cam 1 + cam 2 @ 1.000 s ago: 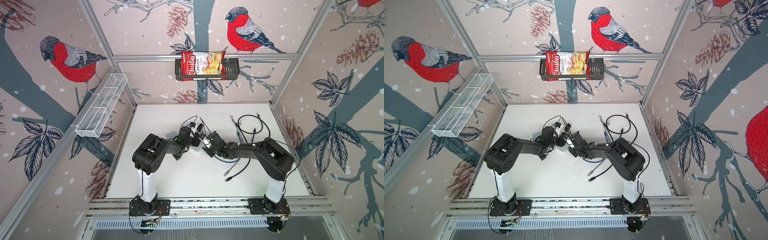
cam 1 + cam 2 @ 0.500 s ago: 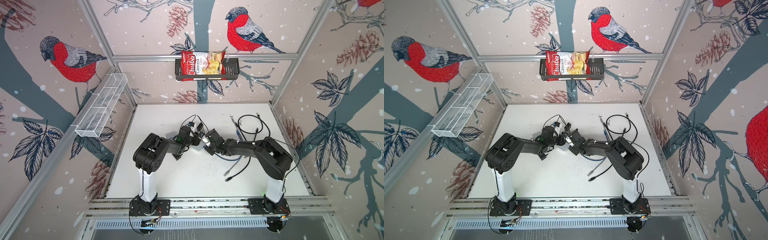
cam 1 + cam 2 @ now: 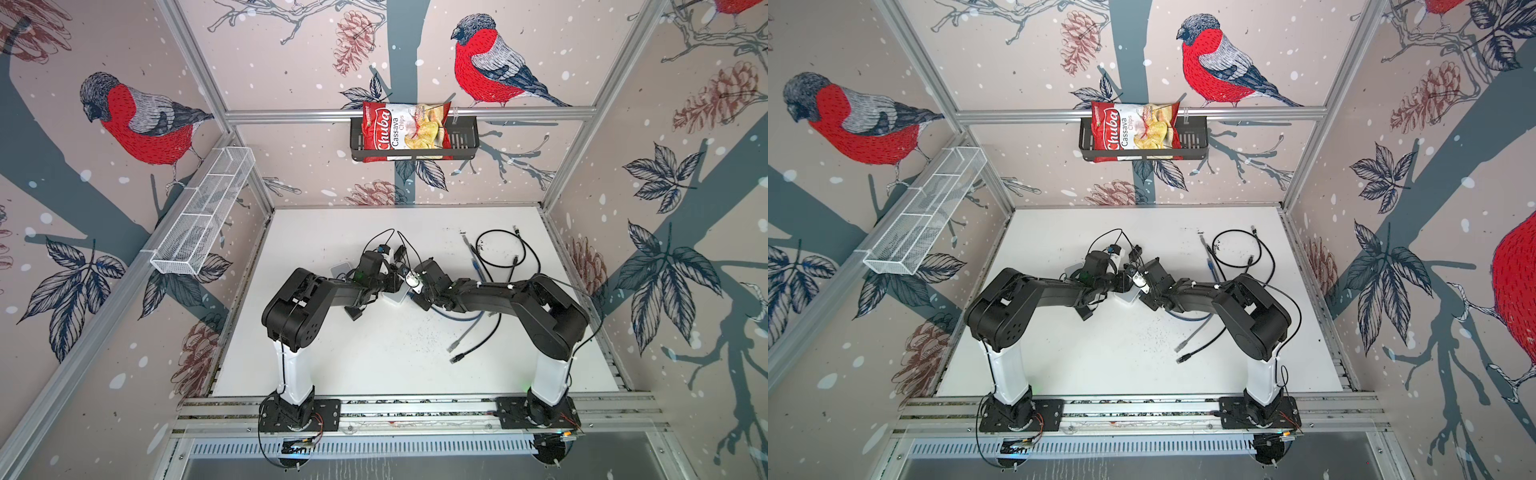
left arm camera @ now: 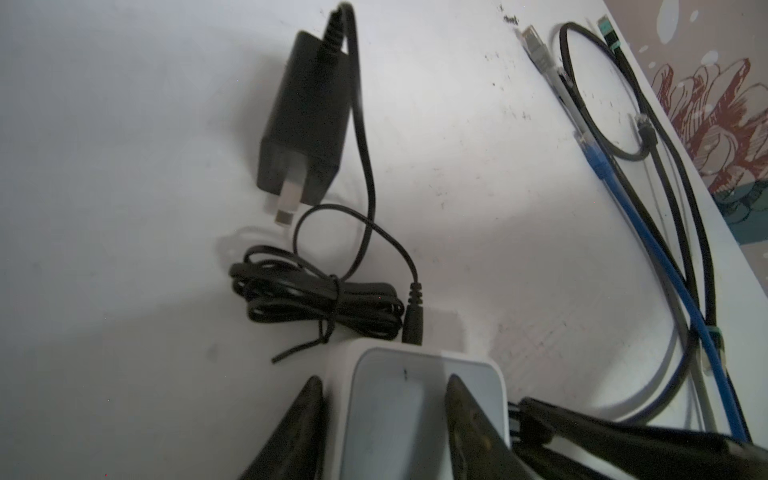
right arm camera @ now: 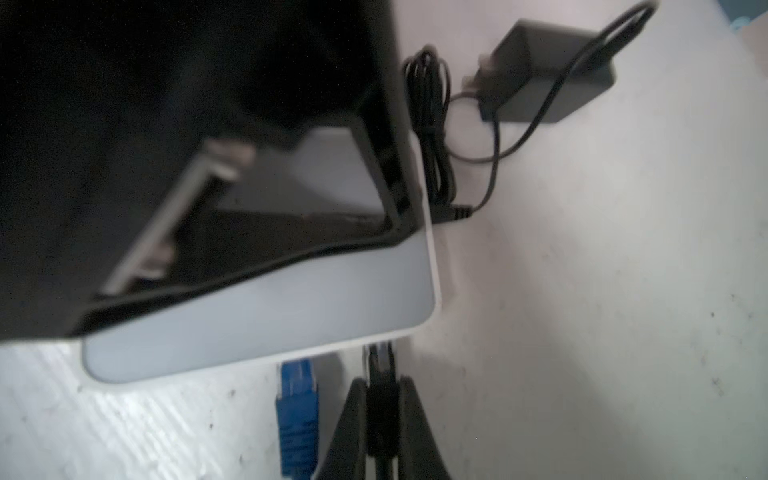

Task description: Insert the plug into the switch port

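Right now the black plug (image 5: 380,365) is sitting pinched in the right gripper (image 5: 381,409), its long axis running straight into the edge of the white switch (image 5: 266,328), nose at a port. Just at its nine o'clock a blue plug (image 5: 296,399) is lying parallel. The left gripper (image 4: 384,419) is straddling the switch (image 4: 399,399) with jaws apart, fingers (image 4: 461,415) spread over its top. Beyond, a black power adapter (image 4: 307,112) is lying flat on the white table (image 4: 124,166).
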You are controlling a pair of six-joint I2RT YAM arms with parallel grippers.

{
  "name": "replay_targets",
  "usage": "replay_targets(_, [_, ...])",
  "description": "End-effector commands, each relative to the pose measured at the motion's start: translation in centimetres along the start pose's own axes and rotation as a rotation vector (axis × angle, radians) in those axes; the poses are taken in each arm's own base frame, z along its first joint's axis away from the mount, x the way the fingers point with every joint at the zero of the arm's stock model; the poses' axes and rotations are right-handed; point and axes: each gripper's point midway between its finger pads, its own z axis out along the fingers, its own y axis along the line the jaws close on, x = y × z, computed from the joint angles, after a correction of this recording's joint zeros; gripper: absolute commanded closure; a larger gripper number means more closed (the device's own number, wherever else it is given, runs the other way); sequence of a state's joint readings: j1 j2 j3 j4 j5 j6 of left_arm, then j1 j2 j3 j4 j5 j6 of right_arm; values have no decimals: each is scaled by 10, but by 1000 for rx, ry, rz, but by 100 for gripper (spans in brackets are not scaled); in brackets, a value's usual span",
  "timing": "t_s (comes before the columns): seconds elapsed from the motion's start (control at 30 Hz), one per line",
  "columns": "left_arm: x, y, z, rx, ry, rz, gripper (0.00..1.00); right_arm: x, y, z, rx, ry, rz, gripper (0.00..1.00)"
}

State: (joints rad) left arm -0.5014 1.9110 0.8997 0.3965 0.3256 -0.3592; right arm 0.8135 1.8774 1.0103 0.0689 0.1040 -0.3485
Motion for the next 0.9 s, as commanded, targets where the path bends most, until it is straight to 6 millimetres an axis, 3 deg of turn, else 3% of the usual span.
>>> replay_targets(0.0, [30,-30,-8,173,161,41,41,-28,-2,-2,-5,-125,-106,98])
replay_targets(0.17, [11,-23,-14,148,126,44,32,-8,-11,4,3,-66,-105,98])
replay_targets(0.2, [7,-22,-15,139,117,46,22,-5,-13,5,5,-59,-103,98])
replay_targets(0.23, [3,-20,-17,129,107,47,3,-2,-14,6,5,-48,-102,98])
replay_targets(0.5, [-35,-1,-40,28,10,25,2,4,-33,13,17,-11,-66,98])
replay_targets(0.73, [-55,36,-64,-164,-61,-42,2,2,-40,38,-9,54,-68,97])
replay_targets(0.87, [-65,42,-73,-182,-89,-45,2,2,-45,56,-23,98,-64,97])
